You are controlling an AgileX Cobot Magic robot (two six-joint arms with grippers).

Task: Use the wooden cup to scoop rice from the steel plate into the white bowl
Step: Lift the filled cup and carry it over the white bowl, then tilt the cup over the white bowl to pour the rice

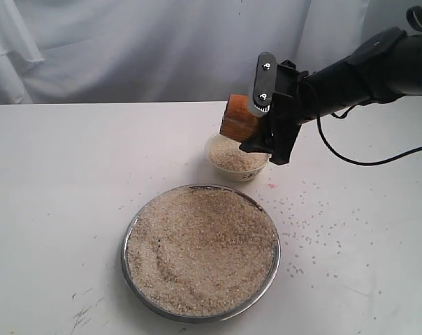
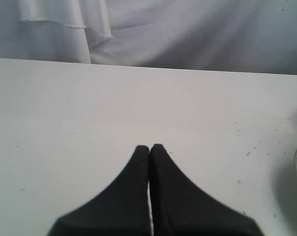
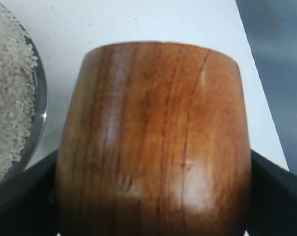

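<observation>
Front of the bench [image 1: 57, 174], steel plate [image 1: 125, 259] heaped with rice [image 1: 200, 248]; behind it the right gripper [image 1: 256, 118] clamps the wooden cup [image 1: 236, 120], tilted just above the white bowl [image 1: 232, 174]. And the left gripper [image 2: 149, 150]: jaws pressed together.

wooden cup [image 1: 237, 118]: glossy reddish-brown, grain streaked, lifted in the air, tipped onto its side
white bowl [image 1: 233, 174]: upright, directly beneath cup, nearly full of rice [image 1: 232, 157]
steel plate [image 1: 125, 252]: lower than cup, just in front of bowl, shiny rim, rice heaped edge to edge
loose grains scattered below-right of cup
</observation>
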